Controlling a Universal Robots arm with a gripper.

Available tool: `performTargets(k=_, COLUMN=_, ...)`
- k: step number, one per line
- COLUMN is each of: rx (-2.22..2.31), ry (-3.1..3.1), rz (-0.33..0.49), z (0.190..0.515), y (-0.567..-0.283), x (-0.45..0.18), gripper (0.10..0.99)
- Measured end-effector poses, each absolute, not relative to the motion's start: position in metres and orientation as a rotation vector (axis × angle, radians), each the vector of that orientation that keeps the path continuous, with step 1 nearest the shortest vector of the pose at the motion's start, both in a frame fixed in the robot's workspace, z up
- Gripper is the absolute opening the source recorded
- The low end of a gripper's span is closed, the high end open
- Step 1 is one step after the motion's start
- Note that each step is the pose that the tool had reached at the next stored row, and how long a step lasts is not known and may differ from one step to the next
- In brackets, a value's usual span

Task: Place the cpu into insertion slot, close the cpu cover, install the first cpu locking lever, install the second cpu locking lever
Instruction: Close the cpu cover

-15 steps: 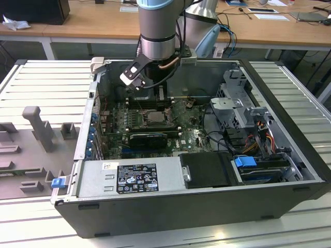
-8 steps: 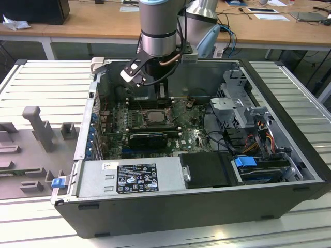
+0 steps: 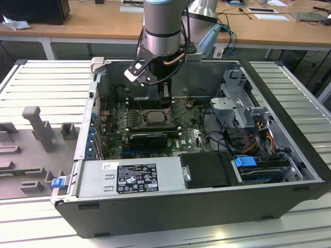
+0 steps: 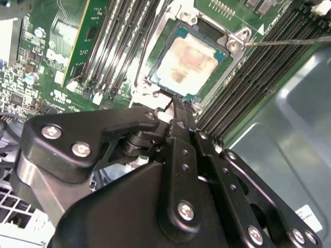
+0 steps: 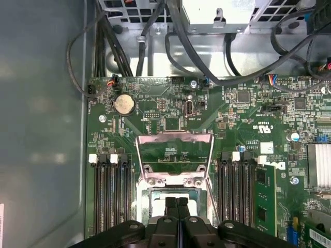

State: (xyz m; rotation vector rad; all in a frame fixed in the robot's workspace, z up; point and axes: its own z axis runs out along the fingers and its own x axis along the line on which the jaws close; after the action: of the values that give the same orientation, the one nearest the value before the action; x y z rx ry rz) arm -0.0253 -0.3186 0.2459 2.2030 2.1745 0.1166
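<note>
1. Black fingers of my gripper (image 5: 177, 201) are pressed together with nothing between them, and they hang close over the insertion slot (image 4: 234, 43).
2. Pale and silvery, the cpu (image 4: 187, 61) lies flat inside that slot.
3. Just beyond it, the cpu cover (image 5: 173, 179) stands open, off the slot, with green motherboard (image 5: 155, 111) showing through its window.
4. Long black memory slots (image 5: 111, 191) flank the socket on both sides.
5. Farthest out, the open computer case (image 3: 207, 206) surrounds the board.
</note>
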Motion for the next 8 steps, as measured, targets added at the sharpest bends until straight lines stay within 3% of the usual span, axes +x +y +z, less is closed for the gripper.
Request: performTargets(k=8, rx=2.203, ry=2.175, rz=0.116, z=0.247, y=-0.319, x=-0.013, gripper=0.106)
